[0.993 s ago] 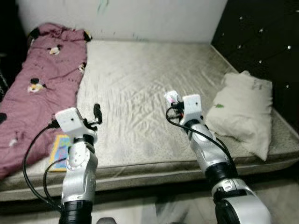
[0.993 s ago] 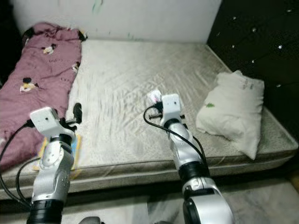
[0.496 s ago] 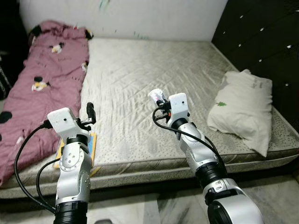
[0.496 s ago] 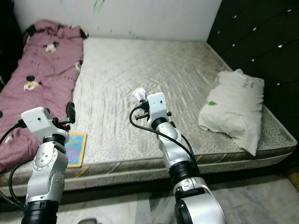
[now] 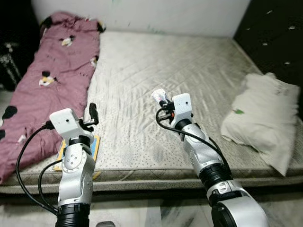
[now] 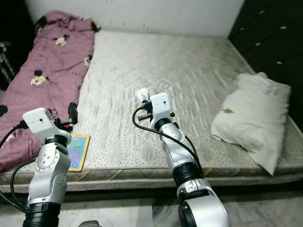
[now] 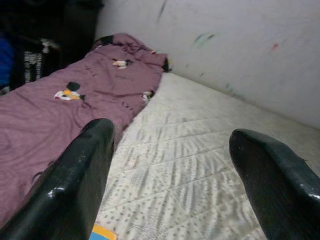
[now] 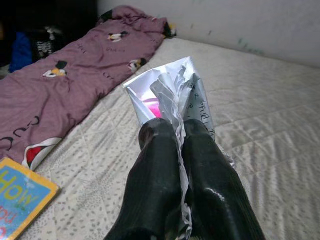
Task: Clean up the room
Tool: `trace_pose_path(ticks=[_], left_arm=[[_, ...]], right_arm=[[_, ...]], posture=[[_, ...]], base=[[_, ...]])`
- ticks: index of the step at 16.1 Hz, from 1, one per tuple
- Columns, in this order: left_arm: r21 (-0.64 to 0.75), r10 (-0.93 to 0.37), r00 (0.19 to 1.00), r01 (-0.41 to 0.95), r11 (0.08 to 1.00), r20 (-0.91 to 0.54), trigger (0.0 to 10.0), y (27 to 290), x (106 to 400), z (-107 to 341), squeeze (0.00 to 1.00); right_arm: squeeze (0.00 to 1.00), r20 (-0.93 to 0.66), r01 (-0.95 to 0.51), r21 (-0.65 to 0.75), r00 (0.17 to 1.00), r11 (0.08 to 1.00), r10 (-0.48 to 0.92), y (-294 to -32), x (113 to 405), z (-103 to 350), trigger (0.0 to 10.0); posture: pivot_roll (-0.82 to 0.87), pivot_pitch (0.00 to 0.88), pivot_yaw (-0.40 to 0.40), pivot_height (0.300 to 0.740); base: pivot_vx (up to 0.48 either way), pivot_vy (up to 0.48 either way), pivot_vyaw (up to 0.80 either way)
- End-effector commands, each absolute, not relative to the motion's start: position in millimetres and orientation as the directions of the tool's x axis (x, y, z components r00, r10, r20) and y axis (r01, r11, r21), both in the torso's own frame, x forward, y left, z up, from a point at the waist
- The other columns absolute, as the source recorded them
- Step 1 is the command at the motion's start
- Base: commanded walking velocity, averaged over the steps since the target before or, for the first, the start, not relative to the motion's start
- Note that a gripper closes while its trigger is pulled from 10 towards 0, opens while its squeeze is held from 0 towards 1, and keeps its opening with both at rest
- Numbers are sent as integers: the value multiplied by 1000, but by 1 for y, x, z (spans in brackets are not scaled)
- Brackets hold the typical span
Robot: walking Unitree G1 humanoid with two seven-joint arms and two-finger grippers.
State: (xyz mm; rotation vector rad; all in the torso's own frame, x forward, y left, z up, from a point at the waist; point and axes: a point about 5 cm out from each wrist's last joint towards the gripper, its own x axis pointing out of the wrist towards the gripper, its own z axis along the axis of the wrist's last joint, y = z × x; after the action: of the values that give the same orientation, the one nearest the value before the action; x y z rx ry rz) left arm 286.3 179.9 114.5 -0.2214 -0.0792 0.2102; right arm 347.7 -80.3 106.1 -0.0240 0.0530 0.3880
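Right jaws (image 8: 175, 135) pinch crumpled wrapper (image 8: 172, 92) above mattress (image 5: 142, 85).

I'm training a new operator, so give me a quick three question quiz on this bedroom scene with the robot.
1. True or false: the right gripper is shut on a crumpled wrapper.
2. What lies by the mattress edge near the left gripper? A) a book B) a shoe C) a cup
3. Which side of the mattress holds the pillow?

Key: 1 true. 2 A. 3 the robot's right; the pink blanket lies left.
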Motion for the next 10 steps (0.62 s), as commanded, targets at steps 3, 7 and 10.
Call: trace_pose_path(ticks=[3,7,10], left_arm=[[-220,211,976,-193,956,60,10000,180,286,117,0],[-233,208,977,-190,954,53,10000,179,287,116,0],[-245,222,974,-206,947,40,10000,179,287,115,0]], right_arm=[[0,-13,-371,-20,929,929,370,-83,350,115,10000],[0,-10,-367,-20,930,930,367,-83,350,115,10000],[0,-10,-368,-19,930,930,368,-83,350,115,10000]], posture=[[92,0,-69,740],[92,0,-68,740],[92,0,-68,740]], base=[[300,0,0],[225,0,0],[0,0,0]])
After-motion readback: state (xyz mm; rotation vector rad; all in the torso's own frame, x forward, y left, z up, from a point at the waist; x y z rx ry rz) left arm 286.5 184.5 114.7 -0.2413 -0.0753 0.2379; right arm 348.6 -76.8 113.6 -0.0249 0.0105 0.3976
